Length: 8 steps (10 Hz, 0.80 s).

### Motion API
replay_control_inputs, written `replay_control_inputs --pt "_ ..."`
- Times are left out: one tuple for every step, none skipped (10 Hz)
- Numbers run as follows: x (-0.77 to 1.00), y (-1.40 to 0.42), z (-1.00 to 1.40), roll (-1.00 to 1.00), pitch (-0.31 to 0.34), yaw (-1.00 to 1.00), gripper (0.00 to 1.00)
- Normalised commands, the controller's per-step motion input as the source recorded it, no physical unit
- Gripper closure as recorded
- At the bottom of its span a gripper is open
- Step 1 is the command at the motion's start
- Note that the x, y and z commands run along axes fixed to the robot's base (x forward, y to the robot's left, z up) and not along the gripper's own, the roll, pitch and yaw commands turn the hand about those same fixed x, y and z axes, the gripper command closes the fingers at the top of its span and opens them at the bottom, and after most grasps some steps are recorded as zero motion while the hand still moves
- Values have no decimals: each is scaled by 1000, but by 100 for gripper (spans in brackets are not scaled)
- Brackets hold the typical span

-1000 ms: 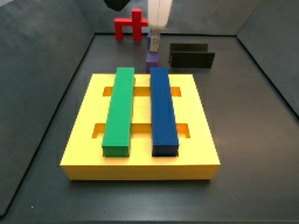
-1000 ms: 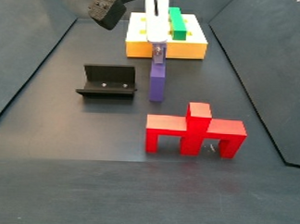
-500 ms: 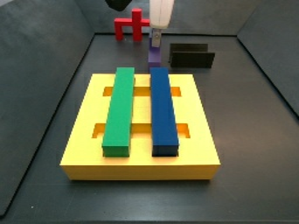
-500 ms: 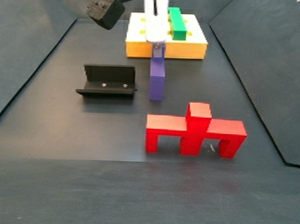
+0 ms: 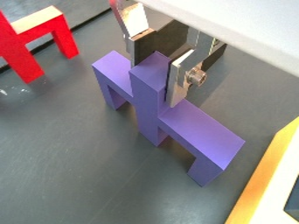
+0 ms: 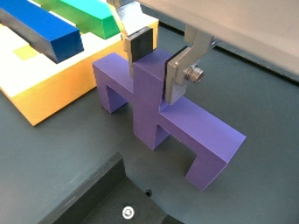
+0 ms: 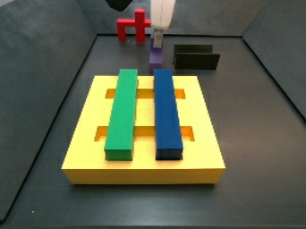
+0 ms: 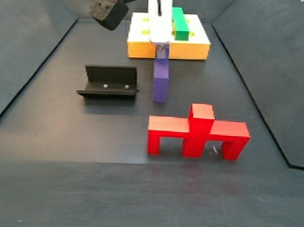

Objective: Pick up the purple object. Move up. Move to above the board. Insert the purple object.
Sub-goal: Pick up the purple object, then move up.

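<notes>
The purple object (image 5: 176, 131) stands on its legs on the dark floor, its stem pointing up; it also shows in the other wrist view (image 6: 176, 131) and in both side views (image 7: 156, 55) (image 8: 160, 80). My gripper (image 5: 160, 74) (image 6: 156, 72) comes down from above, with one silver finger on each side of the stem and the pads against it. In the side views the gripper (image 7: 159, 38) (image 8: 161, 45) sits right on top of the piece. The yellow board (image 7: 84, 134) (image 8: 144, 49) (image 6: 47, 92) carries a green bar (image 7: 122, 107) and a blue bar (image 7: 166, 107).
A red piece of similar shape (image 8: 195, 134) (image 7: 134, 25) (image 5: 35, 44) stands beyond the purple one, away from the board. The dark fixture (image 8: 108, 81) (image 7: 195, 56) stands beside the purple piece. Sloping dark walls close in the floor on both sides.
My gripper closed onto the stem between the earliest frames and half a second ago. It and the purple piece have moved slightly since.
</notes>
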Motion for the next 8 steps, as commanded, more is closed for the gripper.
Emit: replay_control_inputs --pt "0 0 0 0 0 0 100" --pt "0 0 0 0 0 0 100" --pt "0 0 0 0 0 0 100" --pt "0 0 0 0 0 0 100" --pt "0 0 0 0 0 0 100" --pt "0 0 0 0 0 0 100" --pt "0 0 833 0 0 0 100" --pt "-36 -78 801 -5 23 -39 100"
